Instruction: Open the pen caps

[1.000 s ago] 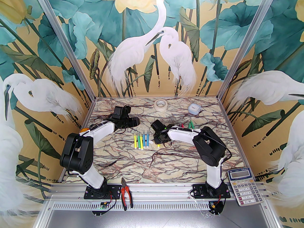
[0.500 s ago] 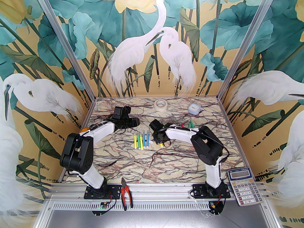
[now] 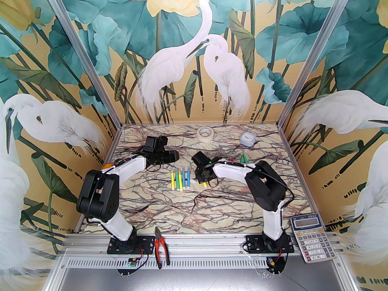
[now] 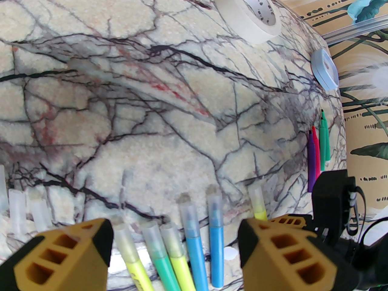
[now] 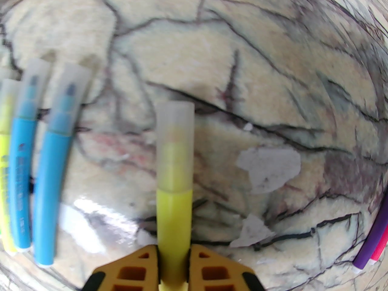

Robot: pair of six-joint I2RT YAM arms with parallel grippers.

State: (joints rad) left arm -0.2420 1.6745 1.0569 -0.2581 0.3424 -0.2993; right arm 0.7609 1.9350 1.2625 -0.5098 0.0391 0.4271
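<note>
The right hand (image 5: 174, 255) is clenched on the body of a yellow marker (image 5: 174, 214). The marker's translucent pen cap (image 5: 175, 144) is fitted on the end that points away from the fingers. Whether the marker touches the worktop (image 5: 272, 86) cannot be determined. The left hand (image 4: 174, 247) is released, jaws spread wide, near the capped ends of a row of markers (image 4: 195, 259) lying side by side on the worktop. Each marker in the row carries its cap.
</note>
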